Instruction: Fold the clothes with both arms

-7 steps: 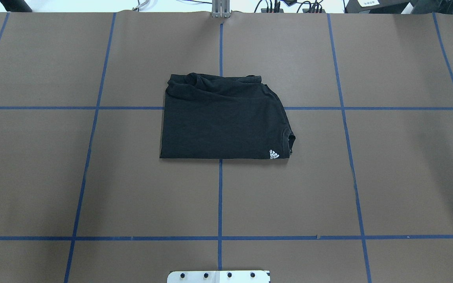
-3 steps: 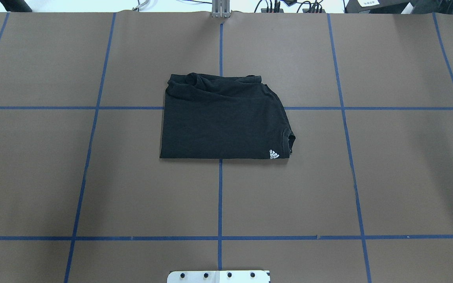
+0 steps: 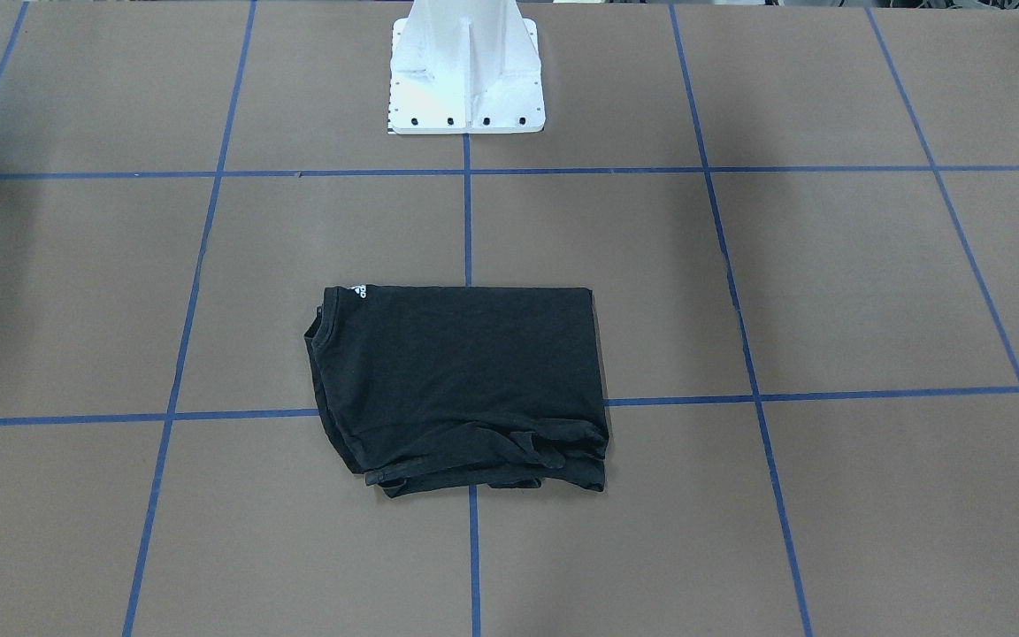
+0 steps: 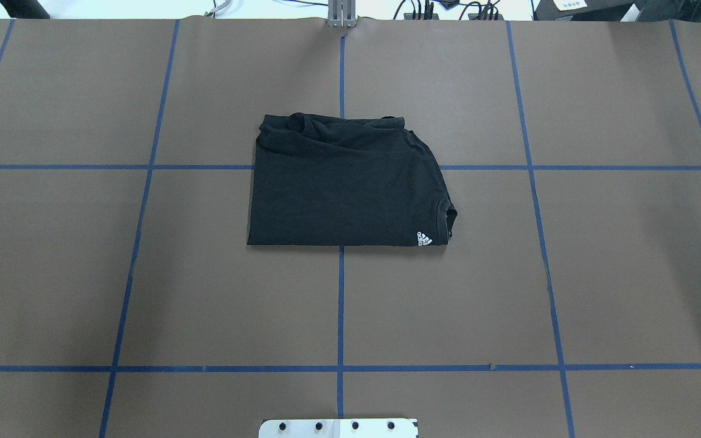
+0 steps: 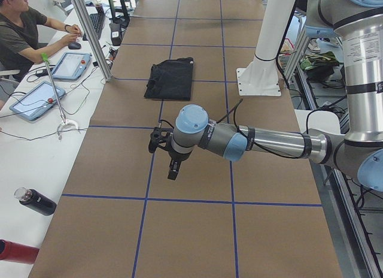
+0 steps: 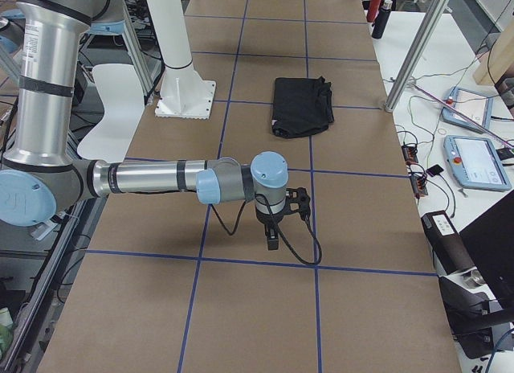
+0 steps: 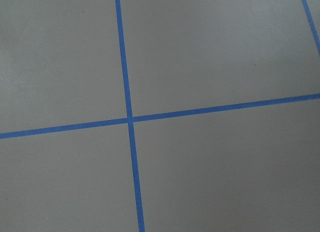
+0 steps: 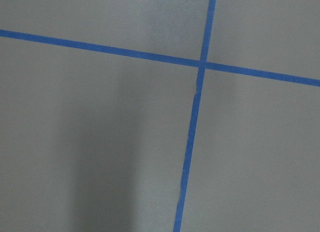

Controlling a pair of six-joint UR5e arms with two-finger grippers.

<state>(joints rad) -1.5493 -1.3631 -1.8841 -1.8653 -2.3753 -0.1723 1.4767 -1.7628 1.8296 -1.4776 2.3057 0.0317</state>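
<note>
Overhead exterior: the black T-shirt point(image 4: 344, 188) is seen folded into a rough rectangle at the middle of the brown bench point(image 4: 83, 274), over a crossing of blue tape lines point(image 4: 340, 304). The left end effector point(image 5: 172, 173) and the right end effector point(image 6: 273, 240) are held over bare bench, well apart from the shirt. Both are open.

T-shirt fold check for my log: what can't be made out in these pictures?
- T-shirt: lower layers are folded under; overhead shows only its top face.
- Left gripper: seen only in exterior left, small, though open.
- Right gripper: also open, seen in exterior right only.
</note>
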